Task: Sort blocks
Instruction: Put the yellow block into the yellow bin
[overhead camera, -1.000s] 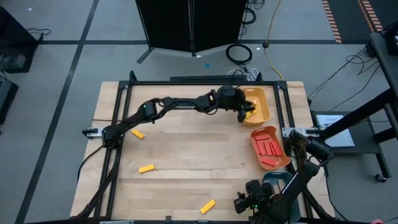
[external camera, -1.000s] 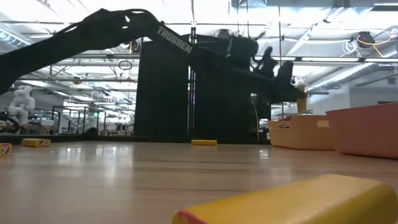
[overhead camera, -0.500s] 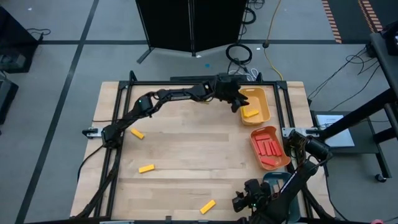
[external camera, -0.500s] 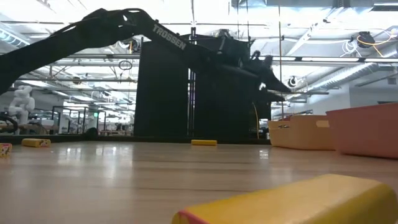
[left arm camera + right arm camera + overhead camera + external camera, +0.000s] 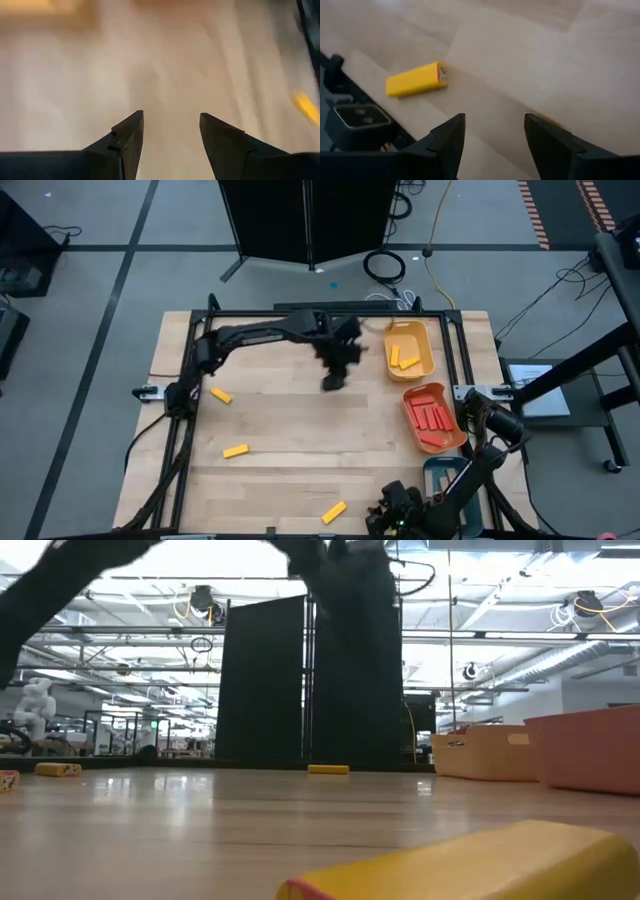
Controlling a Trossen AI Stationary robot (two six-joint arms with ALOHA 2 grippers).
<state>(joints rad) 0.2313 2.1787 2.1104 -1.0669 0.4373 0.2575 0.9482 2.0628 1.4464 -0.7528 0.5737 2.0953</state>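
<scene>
I count two yellow blocks [image 5: 404, 359] in the yellow tray [image 5: 424, 369], reds in the orange tray [image 5: 449, 439]; four yellow blocks remain loose. Left gripper [image 5: 335, 372] released, empty; right gripper [image 5: 492, 131] released.

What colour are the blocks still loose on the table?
Yellow, all four; the low view shows them best.

My left arm stretches from its base at the table's left edge across the far half, elbow raised, wrist turned down near the table's middle. My left gripper [image 5: 335, 375] hangs there above the wood, its two dark fingers [image 5: 127, 142] spread apart with nothing between them. My right arm sits folded at the near right corner, and my right gripper [image 5: 492, 145] stands open and empty.
</scene>
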